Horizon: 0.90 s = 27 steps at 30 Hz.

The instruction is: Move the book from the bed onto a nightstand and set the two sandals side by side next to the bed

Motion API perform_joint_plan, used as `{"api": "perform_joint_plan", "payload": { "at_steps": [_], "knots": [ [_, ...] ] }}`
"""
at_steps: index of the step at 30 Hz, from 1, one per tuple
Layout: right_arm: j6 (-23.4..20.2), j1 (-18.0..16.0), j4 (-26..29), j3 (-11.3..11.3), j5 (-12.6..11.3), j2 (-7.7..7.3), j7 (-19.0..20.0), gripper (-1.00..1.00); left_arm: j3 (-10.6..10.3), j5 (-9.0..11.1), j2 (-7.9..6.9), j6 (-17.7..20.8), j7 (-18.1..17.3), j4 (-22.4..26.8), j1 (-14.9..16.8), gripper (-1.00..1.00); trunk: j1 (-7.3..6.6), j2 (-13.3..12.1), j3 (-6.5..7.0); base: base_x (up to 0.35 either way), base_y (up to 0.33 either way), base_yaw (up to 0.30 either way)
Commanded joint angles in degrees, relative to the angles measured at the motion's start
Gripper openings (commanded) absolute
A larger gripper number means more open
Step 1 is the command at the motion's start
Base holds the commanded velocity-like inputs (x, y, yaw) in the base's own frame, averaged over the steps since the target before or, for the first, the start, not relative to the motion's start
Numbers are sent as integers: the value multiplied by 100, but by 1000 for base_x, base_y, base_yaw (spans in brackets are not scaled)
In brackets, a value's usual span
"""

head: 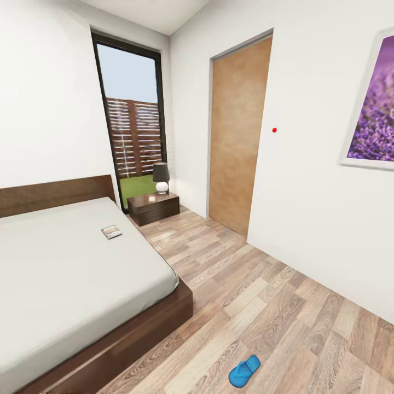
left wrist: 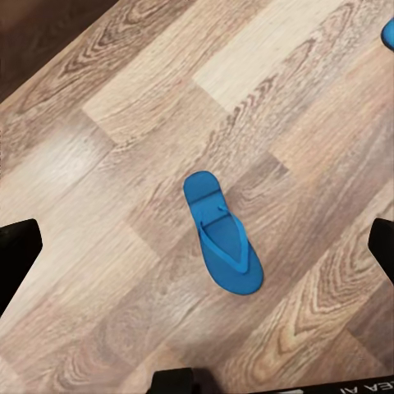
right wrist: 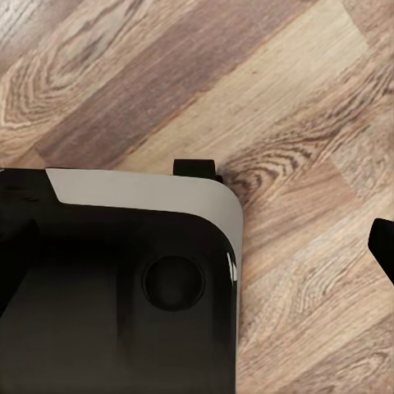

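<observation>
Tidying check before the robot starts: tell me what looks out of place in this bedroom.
Two things. A blue sandal lies in the middle of the wood floor, well away from the bed, with a second one nearby. The book lies on the mattress near its edge, not on the nightstand.

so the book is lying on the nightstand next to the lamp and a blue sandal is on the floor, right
Not quite. The head view shows the book lying on the bed, near its edge, not on the nightstand. The lamp alone stands on that nightstand. The blue sandal is on the floor, as you said.
</observation>
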<state>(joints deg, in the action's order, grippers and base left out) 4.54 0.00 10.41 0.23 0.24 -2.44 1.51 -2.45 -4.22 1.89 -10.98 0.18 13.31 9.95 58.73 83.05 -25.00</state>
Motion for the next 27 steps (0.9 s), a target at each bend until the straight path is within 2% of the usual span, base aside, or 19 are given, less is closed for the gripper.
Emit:
{"api": "perform_joint_plan", "payload": {
  "at_steps": [1,20,27],
  "knots": [
    [13,0,3,1,4,-2,16,100,-3,-44,-1,-21,6,-4,4,100,-1,3,-5,-24,-5,0],
    [12,0,4,1,20,-5,16,100,-2,-46,2,-24,9,-4,4,100,-1,3,-5,-5,-2,0],
    [13,0,5,4,22,3,16,100,-2,-58,4,-21,9,-11,5,100,-1,3,-5,0,-145,91]
  ]
}}
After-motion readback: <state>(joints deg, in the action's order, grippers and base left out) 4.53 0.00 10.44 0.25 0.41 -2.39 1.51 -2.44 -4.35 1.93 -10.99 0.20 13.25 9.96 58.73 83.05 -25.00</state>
